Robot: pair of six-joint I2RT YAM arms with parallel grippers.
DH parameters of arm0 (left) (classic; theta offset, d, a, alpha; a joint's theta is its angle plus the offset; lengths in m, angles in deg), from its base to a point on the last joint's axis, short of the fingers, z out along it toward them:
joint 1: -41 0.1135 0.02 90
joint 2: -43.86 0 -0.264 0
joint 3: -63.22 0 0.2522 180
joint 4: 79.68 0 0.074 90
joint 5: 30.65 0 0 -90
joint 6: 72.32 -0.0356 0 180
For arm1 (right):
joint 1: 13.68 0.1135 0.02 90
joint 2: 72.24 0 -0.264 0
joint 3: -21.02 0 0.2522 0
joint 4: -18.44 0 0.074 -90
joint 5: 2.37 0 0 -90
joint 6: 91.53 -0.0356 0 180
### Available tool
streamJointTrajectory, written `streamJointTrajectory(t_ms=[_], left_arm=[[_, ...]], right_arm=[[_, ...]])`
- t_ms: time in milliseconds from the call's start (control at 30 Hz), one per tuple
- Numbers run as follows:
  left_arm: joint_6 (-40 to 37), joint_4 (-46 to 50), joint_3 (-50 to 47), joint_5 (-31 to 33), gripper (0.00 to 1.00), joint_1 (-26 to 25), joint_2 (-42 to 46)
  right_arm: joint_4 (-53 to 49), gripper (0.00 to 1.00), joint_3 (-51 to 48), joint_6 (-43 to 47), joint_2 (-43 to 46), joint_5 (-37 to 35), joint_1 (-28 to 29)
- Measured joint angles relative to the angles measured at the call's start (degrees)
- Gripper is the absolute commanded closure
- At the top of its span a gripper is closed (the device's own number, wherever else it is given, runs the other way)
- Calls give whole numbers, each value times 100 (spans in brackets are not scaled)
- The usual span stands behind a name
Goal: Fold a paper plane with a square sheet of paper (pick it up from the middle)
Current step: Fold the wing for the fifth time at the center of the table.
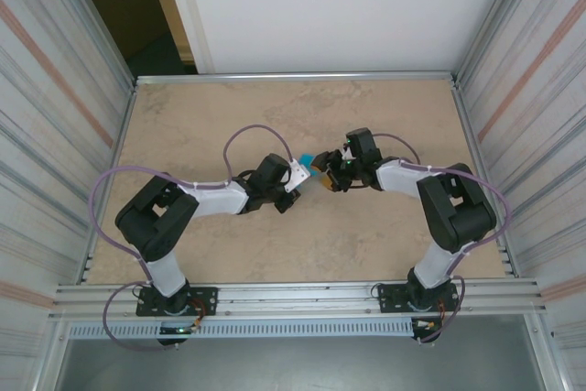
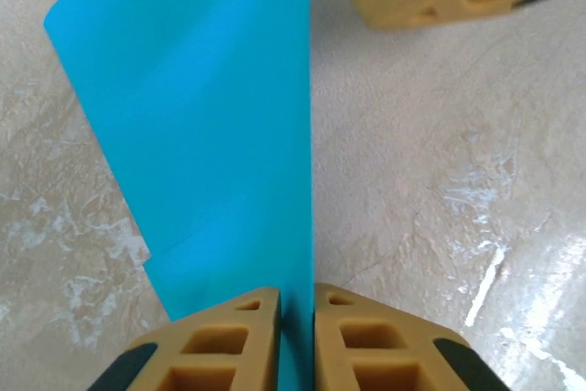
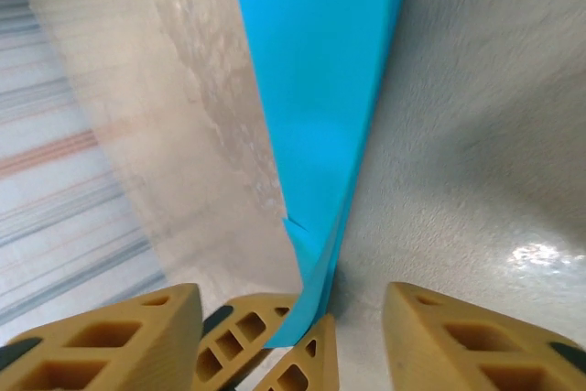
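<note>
Left wrist view: my left pincer (image 2: 296, 298) is clenched on the paper plane (image 2: 201, 116), which extends ahead of that pincer over the desk (image 2: 439, 180). My right pincer (image 3: 288, 295) stands released astride it. I judge the plane light, limp and easily creased; grip the centre fold.

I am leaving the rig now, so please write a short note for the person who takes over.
Left tool: shut on the narrow end of the thin turquoise-blue folded paper.
Right tool: open, its fingers apart on either side of that end, holding nothing.
Paper: held up between the two arms, over the beige marbled table.
Done: sheet picked up and creased into a tapered shape.
Left: check whether the folding is finished, then probably set it down.
</note>
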Motion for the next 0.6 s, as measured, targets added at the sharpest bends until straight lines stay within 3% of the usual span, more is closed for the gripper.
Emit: streamJointTrajectory(t_ms=[267, 600], left_arm=[[553, 81, 17, -966, 89, 369, 0], [1864, 173, 282, -2302, 90, 612, -92]], right_arm=[[-407, 37, -197, 809, 776, -431, -358], [-487, 30, -514, 2022, 859, -424, -326]])
